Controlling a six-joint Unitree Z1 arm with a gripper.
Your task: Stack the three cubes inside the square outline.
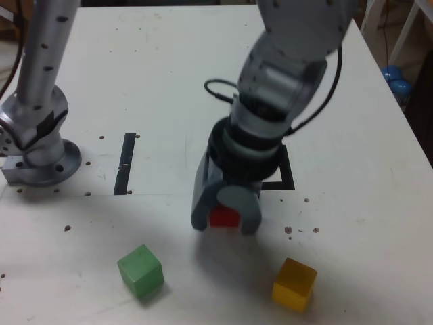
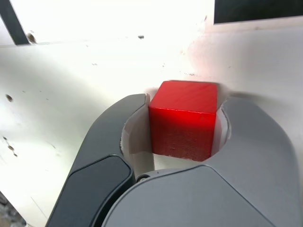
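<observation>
My gripper (image 1: 225, 221) stands low over the white table, its jaws shut on the red cube (image 1: 224, 217). In the wrist view both jaws press against opposite sides of the red cube (image 2: 184, 118), which is held just above the table. The green cube (image 1: 140, 271) lies near the front at the exterior view's left. The yellow cube (image 1: 294, 284) lies at the front right. Just behind my gripper is the square outline (image 1: 289, 172); the arm hides most of it, so only its right side and a front corner show.
The arm's base (image 1: 40, 162) is bolted at the exterior view's left. A straight black tape strip (image 1: 126, 164) lies between the base and the outline. The table's right edge (image 1: 406, 128) runs diagonally, with blue objects (image 1: 396, 78) beyond it.
</observation>
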